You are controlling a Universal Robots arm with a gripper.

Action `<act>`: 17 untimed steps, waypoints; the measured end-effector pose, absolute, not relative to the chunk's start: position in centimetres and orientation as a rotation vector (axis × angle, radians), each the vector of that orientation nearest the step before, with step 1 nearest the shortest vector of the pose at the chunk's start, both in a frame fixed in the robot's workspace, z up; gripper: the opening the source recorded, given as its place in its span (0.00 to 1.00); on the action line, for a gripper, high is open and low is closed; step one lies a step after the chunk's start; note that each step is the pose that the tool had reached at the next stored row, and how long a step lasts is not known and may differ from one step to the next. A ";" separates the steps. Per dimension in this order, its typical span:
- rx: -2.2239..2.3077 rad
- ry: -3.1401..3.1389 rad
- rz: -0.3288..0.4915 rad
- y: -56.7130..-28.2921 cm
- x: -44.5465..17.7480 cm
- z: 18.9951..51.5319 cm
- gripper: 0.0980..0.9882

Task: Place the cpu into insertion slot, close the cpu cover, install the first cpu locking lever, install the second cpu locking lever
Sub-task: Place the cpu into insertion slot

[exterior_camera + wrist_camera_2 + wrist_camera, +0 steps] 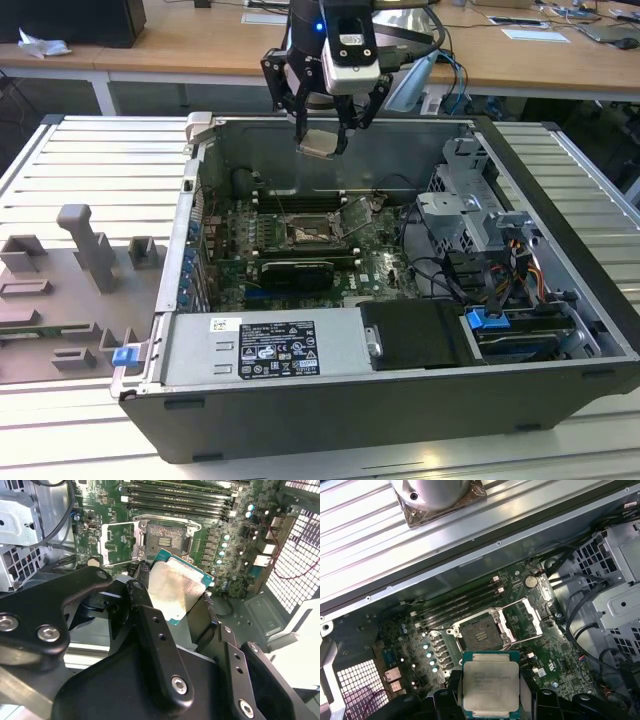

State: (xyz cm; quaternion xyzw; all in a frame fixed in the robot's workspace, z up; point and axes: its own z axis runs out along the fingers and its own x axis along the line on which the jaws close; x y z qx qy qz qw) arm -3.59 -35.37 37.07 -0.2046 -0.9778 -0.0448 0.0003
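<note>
Computer case (400,410): I see it lying open, side panel off, with the motherboard (570,670) exposed inside.
Gripper (322,140): in the exterior view it hangs above the case's far wall, at about 12 o'clock from the socket.
Jaws: clamped on the cpu, one finger on each of two opposite edges.
Cpu cover (525,617): swung open. In the exterior view it stands at about 2 o'clock from the socket.
Insertion slot (481,636): uncovered and unfilled, dark contact field exposed.
Cpu (491,687): held in the air well clear of the board, metal face outward and tilted in the second wrist view (175,587). It is not seated.
Handling, my judgement: light, thin and rigid. The smooth metal lid is likely to be slippery, and the underside contacts and socket field are fragile.
Hold point, my judgement: the bare side edges only, as it is gripped now, keeping off both faces.
</note>
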 end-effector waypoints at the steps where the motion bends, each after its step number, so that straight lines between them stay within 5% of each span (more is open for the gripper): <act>1: -0.650 -3.070 -0.141 -35.4 -3.6 37.1 0.50; 17: -0.747 -3.051 -0.141 -35.4 -3.6 37.0 0.50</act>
